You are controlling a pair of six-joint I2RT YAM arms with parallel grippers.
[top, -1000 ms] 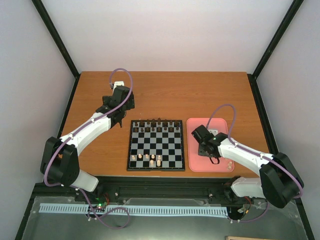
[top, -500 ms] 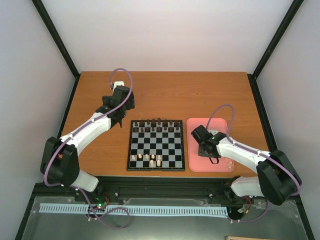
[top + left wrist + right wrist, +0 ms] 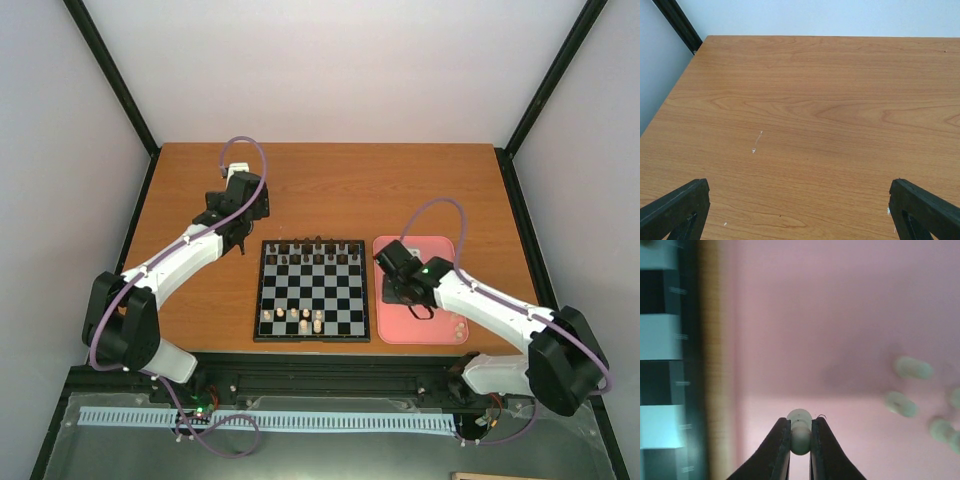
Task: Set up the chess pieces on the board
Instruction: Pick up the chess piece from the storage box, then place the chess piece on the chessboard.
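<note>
R end effector [image 3: 800, 429] is clamped on a pale piece [image 3: 800, 416], pinched right at the tips, over the pink tray [image 3: 805, 315]. The board [image 3: 660, 340] is just beside. L end effector [image 3: 800, 215] hangs wide open over bare worktop [image 3: 810, 110], nothing in it. Risk: it's a tip-only grip, so the piece cd twist or pop out mid-carry. Squares are tiny too, and a crooked set-down cd topple the pieces [image 3: 295, 318] on the near rows.
</note>
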